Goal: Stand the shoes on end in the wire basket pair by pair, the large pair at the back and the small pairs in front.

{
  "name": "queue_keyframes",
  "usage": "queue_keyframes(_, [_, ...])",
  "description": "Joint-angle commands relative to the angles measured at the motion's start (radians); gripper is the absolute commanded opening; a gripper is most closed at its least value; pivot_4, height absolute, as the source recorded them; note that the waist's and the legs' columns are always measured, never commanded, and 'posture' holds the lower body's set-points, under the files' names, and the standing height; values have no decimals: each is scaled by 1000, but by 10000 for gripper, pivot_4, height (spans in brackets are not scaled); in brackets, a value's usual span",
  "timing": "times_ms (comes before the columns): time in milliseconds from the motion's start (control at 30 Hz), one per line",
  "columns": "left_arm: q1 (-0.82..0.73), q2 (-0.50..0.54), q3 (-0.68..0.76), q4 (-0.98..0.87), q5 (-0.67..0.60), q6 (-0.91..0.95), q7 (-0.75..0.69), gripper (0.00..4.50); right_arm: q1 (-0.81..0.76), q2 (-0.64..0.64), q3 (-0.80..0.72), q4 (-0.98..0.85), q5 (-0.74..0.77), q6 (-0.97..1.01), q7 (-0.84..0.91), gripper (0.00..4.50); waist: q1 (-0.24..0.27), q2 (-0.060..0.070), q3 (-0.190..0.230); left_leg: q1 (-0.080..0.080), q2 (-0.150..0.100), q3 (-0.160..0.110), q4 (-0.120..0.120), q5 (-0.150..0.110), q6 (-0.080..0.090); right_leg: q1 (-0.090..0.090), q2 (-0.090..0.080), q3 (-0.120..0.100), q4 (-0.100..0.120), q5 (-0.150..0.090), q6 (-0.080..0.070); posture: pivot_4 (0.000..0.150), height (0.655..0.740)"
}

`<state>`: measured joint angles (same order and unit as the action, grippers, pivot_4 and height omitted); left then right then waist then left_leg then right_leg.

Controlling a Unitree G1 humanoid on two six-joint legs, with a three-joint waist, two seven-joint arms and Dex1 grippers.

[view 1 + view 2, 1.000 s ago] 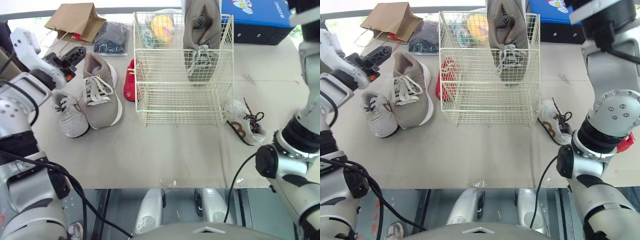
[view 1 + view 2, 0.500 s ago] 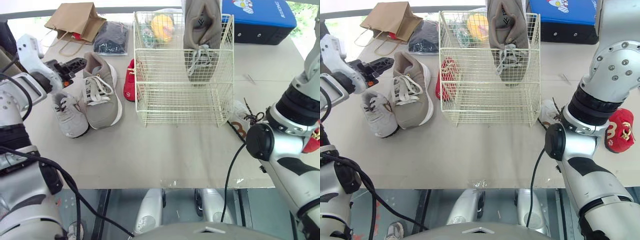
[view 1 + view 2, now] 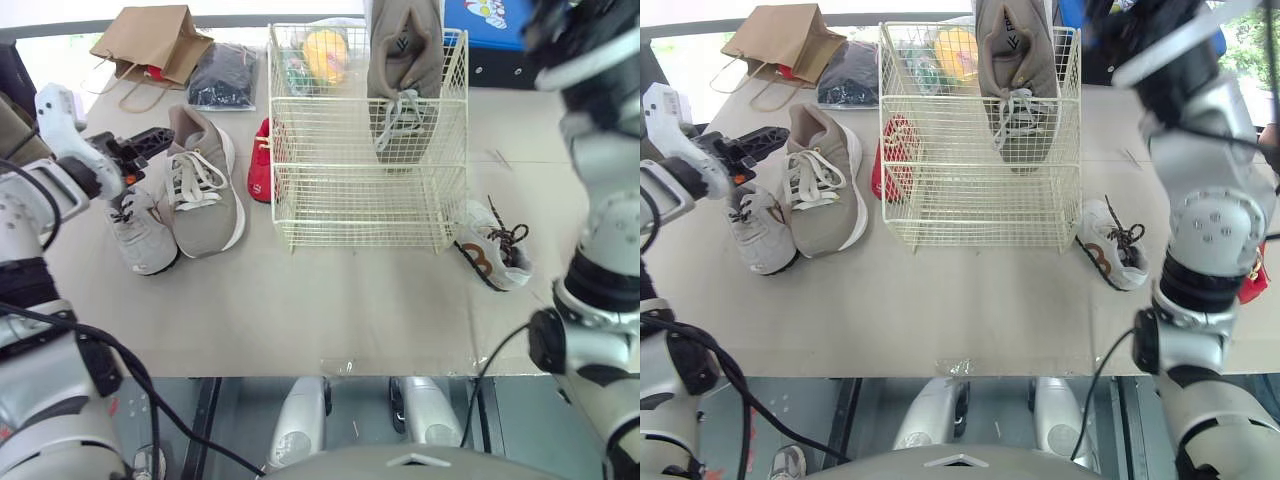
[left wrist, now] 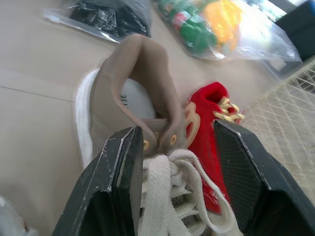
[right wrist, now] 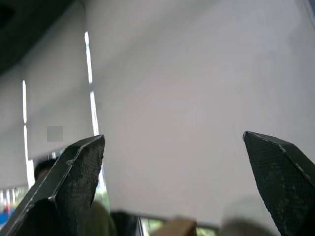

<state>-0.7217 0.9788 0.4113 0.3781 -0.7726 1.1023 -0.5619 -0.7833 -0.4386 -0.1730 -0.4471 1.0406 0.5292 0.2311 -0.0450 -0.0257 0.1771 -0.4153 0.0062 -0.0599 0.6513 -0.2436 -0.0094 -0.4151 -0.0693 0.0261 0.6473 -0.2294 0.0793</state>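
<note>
At the upper centre of the frame, on the counter (image 3: 350, 300), the wire basket (image 3: 330, 205) holds one large taupe sneaker (image 3: 403, 70) standing on end against its right side. Its mate, the second taupe sneaker (image 3: 203, 185), lies flat at centre left, with a small grey sneaker (image 3: 140, 228) touching its left side. A small red shoe (image 3: 260, 160) lies just beside the basket's left wall. Right of the basket, a small white sneaker with brown trim (image 3: 492, 250) lies on the counter, and another red shoe (image 3: 1252, 275) peeks out at the right edge.

The left claw (image 3: 140, 148) hovers at the heel end of the flat taupe sneaker, fingers spread to either side of its tongue; whether they touch it cannot be told. The right claw (image 5: 173, 137) is raised at the upper right, fingers wide apart and holding nothing.

Along the top edge sit a brown paper bag (image 3: 150, 40), a black packet (image 3: 222, 72), a clear bag of toys (image 3: 320, 55) and a blue box (image 3: 500, 25).
</note>
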Motion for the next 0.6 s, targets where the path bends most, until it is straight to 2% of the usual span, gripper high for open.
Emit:
queue_keyframes(33, [4,139,-116,31,17,34,-289,25133,83,-135,13,-139,0,50,180,43667,-2,1,0,0,0,0,-1,0,0,0,0,0,0,0,0,1500,7400])
queue_keyframes(133, [-39,190,-254,84,93,34,-398,25133,180,-248,39,-192,-16,67,340,43667,4,1,1,0,0,1,-1,-1,2,0,0,0,-4,0,0,1500,7400])
queue_keyframes(300, [-93,191,-438,114,207,38,-509,25133,245,-307,42,-214,-5,78,442,43667,7,0,0,2,0,0,2,-2,3,3,0,0,-3,0,0,1500,7400])
queue_keyframes(467, [-200,108,-462,281,315,-40,-468,25133,293,-319,40,-251,-20,80,444,43667,11,-2,0,1,1,-1,2,-2,3,3,0,-1,-2,0,0,1500,7400])
queue_keyframes(600, [-340,71,-461,475,384,-73,-490,25133,328,-324,32,-289,-26,84,419,43667,10,-2,0,1,0,-1,3,-2,3,3,0,-1,-3,0,0,1500,7400])
